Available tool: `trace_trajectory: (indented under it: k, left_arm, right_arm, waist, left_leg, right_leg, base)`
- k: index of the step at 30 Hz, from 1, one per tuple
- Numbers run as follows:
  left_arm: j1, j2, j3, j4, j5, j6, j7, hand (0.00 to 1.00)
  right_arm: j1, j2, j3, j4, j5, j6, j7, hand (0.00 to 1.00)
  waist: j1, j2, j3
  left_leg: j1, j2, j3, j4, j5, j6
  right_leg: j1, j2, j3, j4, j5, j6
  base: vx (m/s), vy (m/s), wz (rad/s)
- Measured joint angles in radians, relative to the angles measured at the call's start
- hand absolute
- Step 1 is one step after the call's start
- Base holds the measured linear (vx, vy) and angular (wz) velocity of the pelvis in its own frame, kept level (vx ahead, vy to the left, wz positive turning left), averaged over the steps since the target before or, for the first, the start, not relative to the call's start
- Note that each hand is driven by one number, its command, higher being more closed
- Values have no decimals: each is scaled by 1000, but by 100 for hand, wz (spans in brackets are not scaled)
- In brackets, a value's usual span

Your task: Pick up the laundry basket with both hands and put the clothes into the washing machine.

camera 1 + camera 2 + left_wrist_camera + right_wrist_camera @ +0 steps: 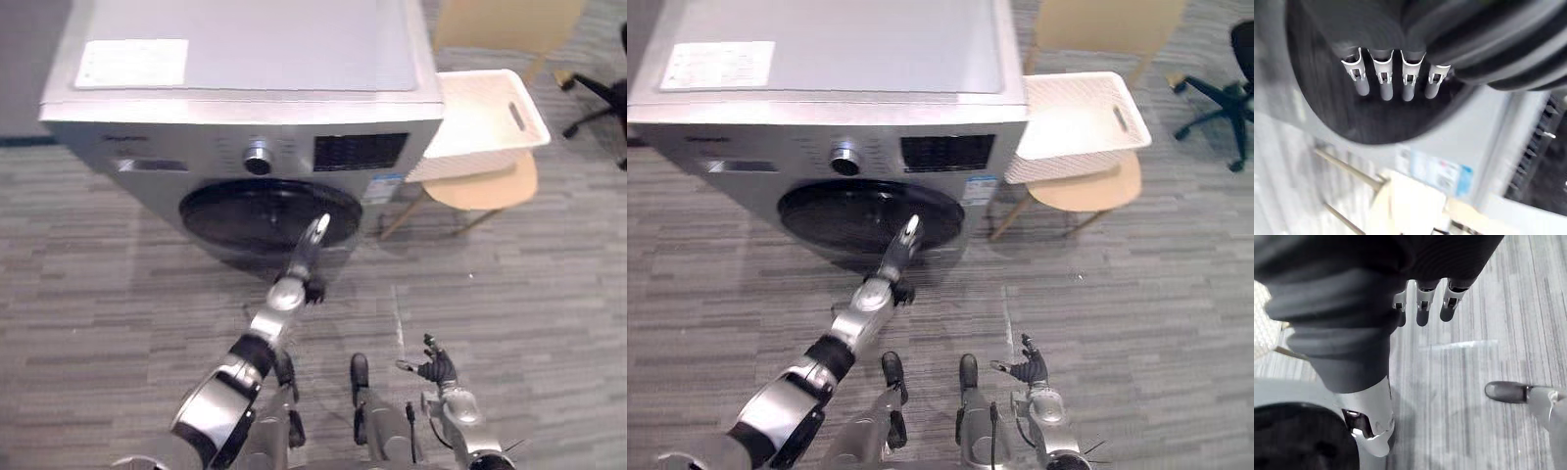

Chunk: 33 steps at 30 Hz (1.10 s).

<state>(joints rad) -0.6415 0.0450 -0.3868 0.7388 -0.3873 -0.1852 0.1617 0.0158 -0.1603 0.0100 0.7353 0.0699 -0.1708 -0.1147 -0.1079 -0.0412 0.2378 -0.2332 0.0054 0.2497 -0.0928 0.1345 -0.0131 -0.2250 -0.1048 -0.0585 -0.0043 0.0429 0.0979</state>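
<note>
A silver front-loading washing machine [245,59] stands ahead, and its round dark door [257,212] looks closed. My left hand [312,245] reaches forward with straight fingers [1386,83], their tips at the door's lower right part, and it is open and holds nothing. To the machine's right, a white laundry basket [480,122] rests on a wooden chair [490,191], with its white inside showing. My right hand [436,370] hangs low over the floor at the lower right, far from the basket. Its fingers [1421,308] are relaxed and empty.
A black office chair [602,98] stands at the far right, and the wooden chair's pale backrest stands behind the basket. Grey striped carpet covers the floor in front of the machine, with a strip of clear tape [399,318] on it.
</note>
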Motion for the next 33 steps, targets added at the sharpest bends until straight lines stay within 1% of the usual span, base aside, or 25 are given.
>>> trace_trajectory:
  k: [2, 4, 5, 7, 10, 11, 13, 15, 16, 17, 19, 20, 21, 22, 23, 24, 25, 26, 28, 29, 30, 31, 32, 33]
  left_arm:
    - [-36, -4, 9, -16, 3, -21, 4, 0]
    - [-16, 10, 35, -16, 7, -21, 11, 0]
    - [26, 27, 64, -17, 11, -20, 17, 0]
    - [126, 63, 83, -34, 38, -15, 18, 0]
    - [372, 108, 81, -146, 87, -3, 13, 0]
    - [414, 117, 81, -172, 90, 2, 10, 0]
    - [562, 139, 72, -270, 96, 5, -34, 0]
    - [640, 141, 73, -324, 96, 5, -70, 0]
    - [693, 141, 74, -345, 96, 4, -96, 0]
    - [731, 139, 78, -346, 96, 5, -116, 0]
    - [767, 120, 94, -328, 97, 6, -136, 0]
    - [775, 94, 122, -292, 100, 4, -141, 0]
    - [775, 81, 137, -261, 105, 5, -140, 0]
    - [746, 52, 177, -182, 126, 5, -137, 0]
    - [720, 29, 230, -110, 157, 6, -116, 0]
    - [711, 24, 258, -73, 173, 6, -106, 0]
    - [707, 22, 324, -3, 200, 7, -89, 0]
    - [711, 31, 394, 76, 220, 9, -71, 0]
    - [720, 57, 460, 180, 253, 25, -46, 0]
    - [742, 72, 478, 210, 267, 31, -44, 0]
    - [770, 76, 480, 229, 284, 36, -43, 0]
    - [781, 75, 480, 234, 289, 42, -44, 0]
    - [796, 74, 478, 237, 294, 48, -45, 0]
    - [822, 78, 476, 239, 305, 51, -45, 0]
  right_arm:
    - [13, -25, -2, -16, 0, 0, 2, 0]
    - [15, -25, -4, -16, 1, 0, 4, 0]
    - [15, -23, -3, -16, 1, -1, 6, 0]
    - [18, -23, -5, -15, 0, -2, 5, 0]
    - [37, -22, -13, -2, 0, -2, 3, 0]
    - [39, -22, -15, -1, 0, -2, 3, 0]
    - [39, -21, -26, 5, 0, -2, 3, 0]
    - [38, -21, -30, 6, -2, -2, 4, 0]
    - [32, -20, -26, 7, -2, -2, 5, 0]
    - [23, -17, -9, 10, -3, -2, 6, 0]
    - [4, -13, 22, 24, -14, -2, 9, 0]
    - [-11, -7, 36, 39, -29, 1, 9, 0]
    - [-16, -4, 39, 39, -34, 2, 9, 0]
    - [-13, 0, 38, 46, -35, 2, 8, 0]
    - [-20, 1, 38, 77, -41, 4, 6, 0]
    - [-29, 0, 37, 93, -42, 7, 6, 0]
    - [-42, 1, 38, 114, -42, 15, 5, 0]
    - [-57, 6, 37, 117, -42, 22, 3, 0]
    - [-59, 28, 29, 118, -44, 22, 2, 0]
    - [-55, 39, 24, 128, -47, 22, 4, 0]
    - [-60, 42, 17, 148, -54, 23, 5, 0]
    - [-59, 40, 15, 152, -60, 24, 6, 0]
    - [-54, 40, 14, 152, -66, 24, 7, 0]
    - [-45, 42, 16, 149, -73, 23, 10, 0]
  waist:
    - [-2, 20, -1]
    - [-3, 31, -1]
    - [-1, 39, -2]
    - [2, 52, -1]
    - [15, 68, -2]
    - [17, 69, -2]
    - [51, 79, -8]
    - [78, 88, -13]
    - [91, 99, -20]
    - [107, 103, -23]
    - [125, 108, -30]
    - [123, 111, -40]
    - [121, 112, -43]
    - [114, 105, -52]
    - [119, 118, -65]
    - [126, 108, -64]
    - [131, 103, -68]
    - [152, 86, -72]
    - [151, 55, -74]
    - [152, 41, -81]
    - [163, 41, -83]
    - [170, 45, -85]
    - [175, 48, -87]
    - [169, 47, -92]
  left_leg:
    - [0, 11, -2, -1, 0, 0]
    - [1, 16, -5, -1, 0, 0]
    - [1, 25, -10, -1, 0, 0]
    - [3, 32, -35, -1, 1, -1]
    - [17, 40, -106, -1, 7, -9]
    - [22, 38, -118, -1, 8, -10]
    - [39, 27, -166, -2, 8, -12]
    - [44, 18, -187, -2, 8, -12]
    - [47, 10, -211, -2, 8, -12]
    - [57, 2, -224, -3, 6, -16]
    - [69, -13, -252, -2, 4, -17]
    - [61, -24, -270, -2, 3, -16]
    - [53, -25, -250, -1, -7, -3]
    - [30, -13, -110, 30, -28, 26]
    - [-1, 26, 35, 82, -35, 36]
    - [-15, 34, 108, 110, -47, 53]
    - [-29, 47, 191, 150, -65, 78]
    - [-39, 29, 190, 174, -83, 92]
    - [-29, -18, 151, 185, -112, 106]
    - [-26, -45, 119, 209, -149, 112]
    - [-17, -57, 98, 246, -195, 117]
    - [-6, -61, 89, 250, -215, 117]
    - [14, -65, 82, 248, -225, 118]
    - [59, -83, 28, 238, -238, 132]
  right_leg:
    - [-8, 11, 10, -1, 5, -3]
    - [-7, 19, 6, -2, 6, -5]
    - [-5, 23, 2, -3, 7, -6]
    - [14, 32, -23, -19, 10, -11]
    - [72, 35, -103, -36, -1, -21]
    - [85, 33, -120, -36, -7, -23]
    - [126, 26, -171, -33, -25, -20]
    - [146, 20, -198, -32, -36, -14]
    - [162, 14, -222, -32, -41, -13]
    - [180, 8, -241, -31, -47, -9]
    - [206, -4, -279, -29, -60, 0]
    - [221, -15, -326, -21, -71, 6]
    - [229, -22, -355, -15, -79, 11]
    - [247, -37, -432, -13, -91, 19]
    - [257, -52, -485, 10, -109, 33]
    - [257, -65, -514, 28, -120, 41]
    - [260, -88, -536, 54, -137, 58]
    - [266, -106, -560, 61, -145, 69]
    - [311, -134, -604, 59, -157, 91]
    - [343, -153, -642, 67, -161, 98]
    - [349, -190, -655, 146, -170, 109]
    - [338, -217, -653, 221, -177, 108]
    - [320, -249, -645, 312, -183, 93]
    - [243, -318, -569, 574, -172, -13]
  base:
    - [29, -29, -24]
    - [31, -28, -4]
    - [39, -31, 2]
    - [48, -46, 23]
    - [67, -52, 68]
    - [49, -30, 79]
    - [28, 10, 71]
    - [15, 35, 60]
    - [21, 63, 64]
    - [20, 53, 52]
    - [16, 51, 61]
    - [0, 60, 93]
    - [-17, 84, 143]
    - [23, 118, 168]
    - [61, 136, 165]
    - [119, 151, 125]
    - [129, 159, 74]
    - [190, 162, 72]
    - [218, 111, 77]
    - [214, 99, 89]
    - [252, 143, 64]
    - [129, 87, 30]
    - [240, 207, 41]
    - [223, 172, 63]
